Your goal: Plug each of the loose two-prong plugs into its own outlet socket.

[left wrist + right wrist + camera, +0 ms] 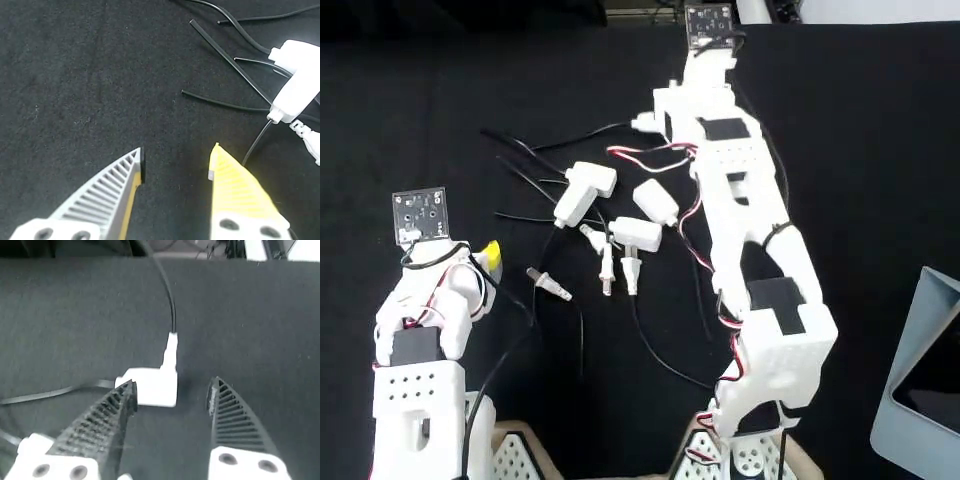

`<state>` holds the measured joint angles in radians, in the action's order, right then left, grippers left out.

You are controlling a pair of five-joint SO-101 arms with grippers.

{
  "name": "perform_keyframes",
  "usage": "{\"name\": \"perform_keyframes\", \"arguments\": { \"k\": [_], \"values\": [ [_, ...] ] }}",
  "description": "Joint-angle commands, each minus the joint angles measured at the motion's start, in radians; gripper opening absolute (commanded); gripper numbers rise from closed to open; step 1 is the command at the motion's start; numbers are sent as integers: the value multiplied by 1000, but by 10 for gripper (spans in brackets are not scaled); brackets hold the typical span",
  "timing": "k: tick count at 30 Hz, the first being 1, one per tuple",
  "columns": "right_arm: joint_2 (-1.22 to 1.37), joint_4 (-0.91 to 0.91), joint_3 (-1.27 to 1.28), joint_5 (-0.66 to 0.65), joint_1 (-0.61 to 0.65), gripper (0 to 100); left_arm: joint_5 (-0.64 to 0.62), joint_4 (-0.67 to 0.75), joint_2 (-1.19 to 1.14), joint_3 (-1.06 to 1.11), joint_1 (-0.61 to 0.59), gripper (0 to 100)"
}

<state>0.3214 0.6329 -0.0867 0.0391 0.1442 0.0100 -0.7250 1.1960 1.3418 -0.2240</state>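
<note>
White outlet sockets lie mid-table: a long one (582, 190), one beside it (655, 200) and one nearer (638, 235). Two white two-prong plugs (607, 270) (631, 271) and a third white plug (548, 285) lie loose in front of them. My left gripper (177, 152) is open over bare cloth, with the long socket (299, 85) and a white plug (306, 136) off to one side; its yellow finger (492, 255) is left of the third plug. My right gripper (173, 384) is open at the far side, its fingers on either side of a white corded block (150, 386) (644, 123).
Thin black cables (535, 165) trail across the black cloth around the sockets, and one loops toward the front (660, 360). A grey-blue tray (925, 375) stands at the right edge. The right arm (750, 240) spans the table's middle right.
</note>
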Motion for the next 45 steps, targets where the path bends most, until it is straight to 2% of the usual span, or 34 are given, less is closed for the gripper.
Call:
{"name": "perform_keyframes", "arguments": {
  "k": [1, 6, 12, 25, 31, 39, 45],
  "values": [
    [-120, 176, -91, 6, 32, 205, 12, 12, 11, -2, 7, 225],
    [-209, 431, -91, 6, 117, 160, 12, 12, 11, -2, 7, 225],
    [-239, 600, -91, 6, 203, 113, 12, 12, 11, -2, 7, 225],
    [-240, 934, -58, 75, 209, 114, 12, 15, 11, -2, 7, 225],
    [-242, 898, 143, 75, 213, 114, 12, 15, 11, -2, 7, 225],
    [-349, 638, 389, 80, 245, 114, 12, 14, 11, -2, 7, 225],
    [-367, 489, 430, 207, 344, 112, 12, 14, 11, -2, 7, 225]
  ]
}}
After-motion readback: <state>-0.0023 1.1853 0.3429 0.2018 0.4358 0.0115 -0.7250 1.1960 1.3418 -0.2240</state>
